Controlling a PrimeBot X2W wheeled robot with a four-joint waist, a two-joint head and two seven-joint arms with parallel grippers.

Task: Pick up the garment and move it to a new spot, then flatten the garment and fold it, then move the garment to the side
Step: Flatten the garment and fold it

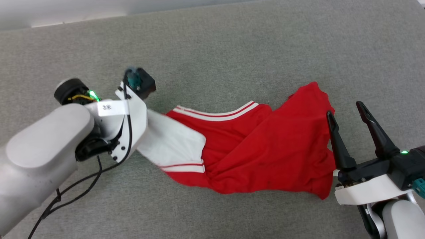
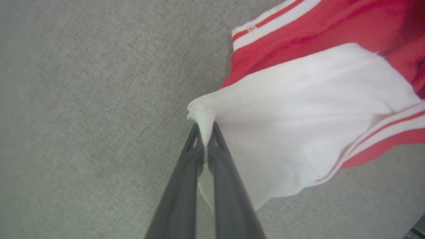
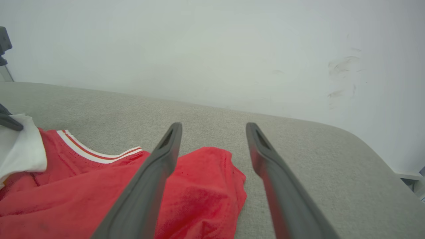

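Head view, nearest first: the pale left forearm (image 1: 36, 159) comes in from the lower left with a black cable (image 1: 83, 186) trailing beneath it. The right gripper (image 1: 345, 110) rises from the lower right, released, its two dark fingers spread wide apart. One finger lies over the right edge of the garment (image 1: 265, 146); it does not touch the cloth. The garment lies crumpled across the middle of the grey bench (image 1: 232, 49), with its red body towards the right and a white sleeve (image 1: 172, 142) with striped trim towards the left. A curved white-and-red striped band (image 1: 215, 114) runs along its far side. Left wrist view has the left gripper (image 2: 206, 127) clenched on a pinched fold of that white sleeve, the cloth pulled into a small peak at the fingertips. Beyond the garment the bench runs on to its far edge, where a pale wall (image 3: 199, 49) stands.
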